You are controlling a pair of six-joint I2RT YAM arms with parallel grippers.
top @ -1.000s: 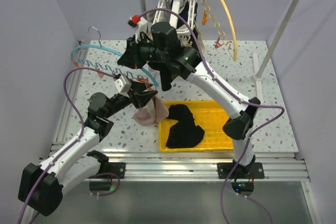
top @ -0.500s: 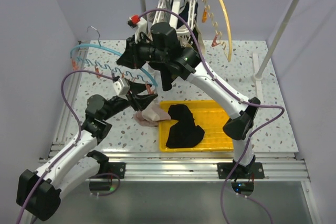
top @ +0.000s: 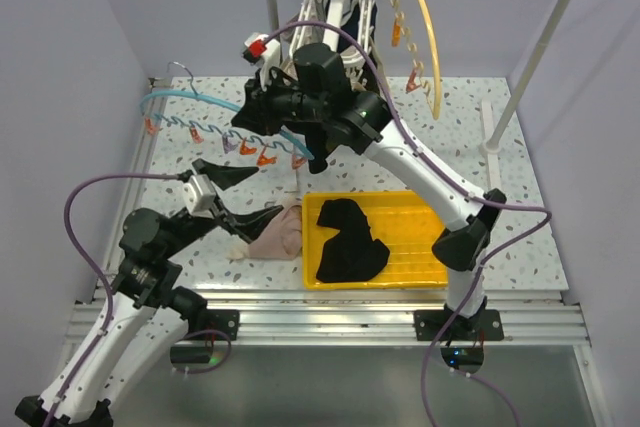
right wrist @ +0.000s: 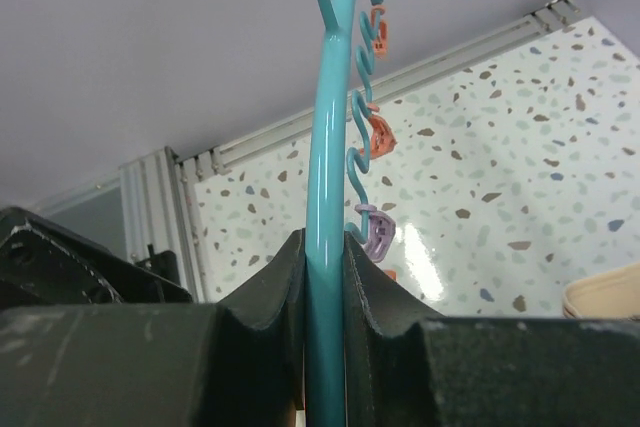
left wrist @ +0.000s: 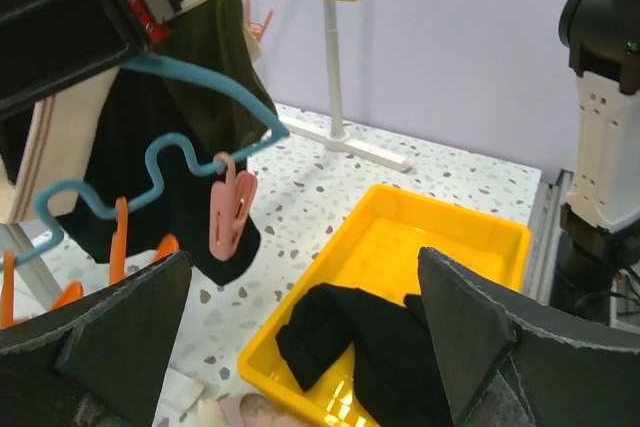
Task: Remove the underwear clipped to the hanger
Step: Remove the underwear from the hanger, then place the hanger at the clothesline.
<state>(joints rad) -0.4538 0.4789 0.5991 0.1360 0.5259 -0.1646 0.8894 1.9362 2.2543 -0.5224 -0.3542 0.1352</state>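
Plainly, the pale pink-beige piece [top: 275,239] of underwear is off its clips. It lies crumpled on the table [top: 500,137], against the outside of the yellow tray [top: 415,237] at its left wall, while a black piece [top: 350,247] sits inside the tray. More dark garments [top: 352,17] hang at the back.

Your left gripper [top: 238,197] hovers high above the pink piece, jaws spread wide with nothing between them. Your right gripper [right wrist: 323,247] is pinched tight on the thin bar of the teal hanger [right wrist: 328,97], holding it up over the table with its orange clips [top: 265,157] dangling free.

Watch three things:

- **The pink piece:** if the tray is where the garments belong, this one has missed it. Lower down, a careless sweep of your lower left finger could snag it and drag it further off.
- **The hanger:** your grip is on a narrow round bar, so it may pivot or slip and swing its clips into the left arm below.
- **Reaching back:** going for the remaining garments could tangle the hanger's hook or your cables with the pieces hung there.

As for writing, you have nothing to go on: no brand, label or lettering can be read in any view.
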